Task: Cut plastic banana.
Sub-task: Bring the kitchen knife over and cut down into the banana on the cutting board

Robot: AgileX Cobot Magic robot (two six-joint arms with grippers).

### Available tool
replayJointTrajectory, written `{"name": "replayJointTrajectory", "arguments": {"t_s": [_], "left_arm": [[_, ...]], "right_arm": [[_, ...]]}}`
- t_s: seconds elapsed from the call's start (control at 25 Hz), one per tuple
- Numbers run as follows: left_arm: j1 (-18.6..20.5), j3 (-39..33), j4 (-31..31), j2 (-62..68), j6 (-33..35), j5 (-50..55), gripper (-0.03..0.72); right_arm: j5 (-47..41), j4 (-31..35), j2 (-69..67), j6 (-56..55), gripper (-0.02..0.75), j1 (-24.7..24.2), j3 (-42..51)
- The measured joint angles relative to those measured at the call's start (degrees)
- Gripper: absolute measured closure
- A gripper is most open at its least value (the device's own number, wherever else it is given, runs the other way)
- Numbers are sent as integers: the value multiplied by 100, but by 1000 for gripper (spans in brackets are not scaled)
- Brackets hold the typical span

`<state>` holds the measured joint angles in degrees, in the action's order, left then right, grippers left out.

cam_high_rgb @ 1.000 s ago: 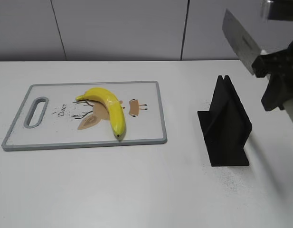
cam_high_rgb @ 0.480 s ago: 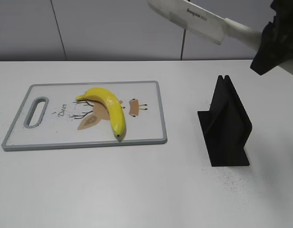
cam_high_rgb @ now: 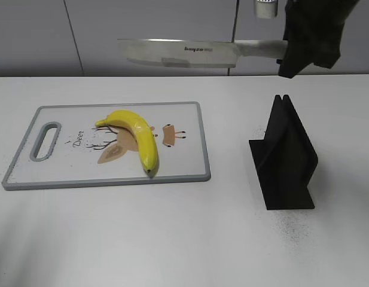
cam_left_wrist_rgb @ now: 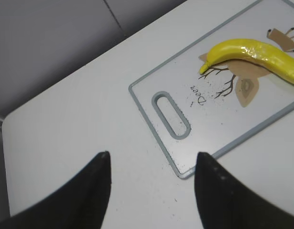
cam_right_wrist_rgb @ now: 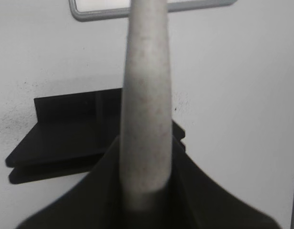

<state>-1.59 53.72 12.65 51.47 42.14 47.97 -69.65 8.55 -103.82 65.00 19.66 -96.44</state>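
Note:
The yellow plastic banana (cam_high_rgb: 136, 136) lies on the white cutting board (cam_high_rgb: 184, 119), over the printed deer drawing; it also shows in the left wrist view (cam_left_wrist_rgb: 256, 52). My right gripper (cam_high_rgb: 290, 54) is shut on the handle of a cleaver knife (cam_high_rgb: 181, 54) and holds it level, high above the board's far edge. In the right wrist view the grey handle (cam_right_wrist_rgb: 146, 119) runs up between the fingers of my right gripper (cam_right_wrist_rgb: 146, 195). My left gripper (cam_left_wrist_rgb: 151, 191) is open and empty above the table, near the board's handle corner (cam_left_wrist_rgb: 185, 171). It is out of the exterior view.
A black knife stand (cam_high_rgb: 284, 156) stands on the white table to the right of the board, below the right gripper; it also shows in the right wrist view (cam_right_wrist_rgb: 65, 138). The board has a slot handle (cam_high_rgb: 45, 140) at its left end. A grey wall runs behind.
The right gripper has swung the knife from the far right, blade tilted up, leftward to level over the board's far edge. The banana and board have not moved.

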Motion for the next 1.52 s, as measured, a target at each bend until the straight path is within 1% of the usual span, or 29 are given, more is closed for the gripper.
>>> {"name": "replayJointTrajectory", "arguments": {"t_s": [0.08,0.2,0.36,0.48,0.64,0.8,1.0,1.28,1.52], "left_arm": [[-32,535,185,613,574,126,144],[-124,1494,415,1603,1286,423,144],[-385,2698,473,2855,1722,1060,144],[-690,3603,487,3673,1922,1544,144],[-1011,4377,515,4547,2091,1908,144],[-1238,4552,662,5098,2413,2137,152],[-1278,4552,1040,5698,2742,2174,156],[-1278,4552,1110,6112,2829,2169,163],[-1278,4556,1135,6345,2841,2169,164]], "right_arm": [[-17,185,-306,365,547,0,-319],[-17,376,-756,562,547,41,-888],[-17,406,-1289,720,547,245,-1472],[-17,545,-1639,760,547,442,-1793],[-12,788,-2008,876,549,531,-1907],[-12,810,-2196,984,549,543,-1909],[-1,796,-2353,1006,549,543,-1921],[256,772,-2446,1013,549,471,-1922],[230,824,-2458,1076,549,436,-1927]]}}
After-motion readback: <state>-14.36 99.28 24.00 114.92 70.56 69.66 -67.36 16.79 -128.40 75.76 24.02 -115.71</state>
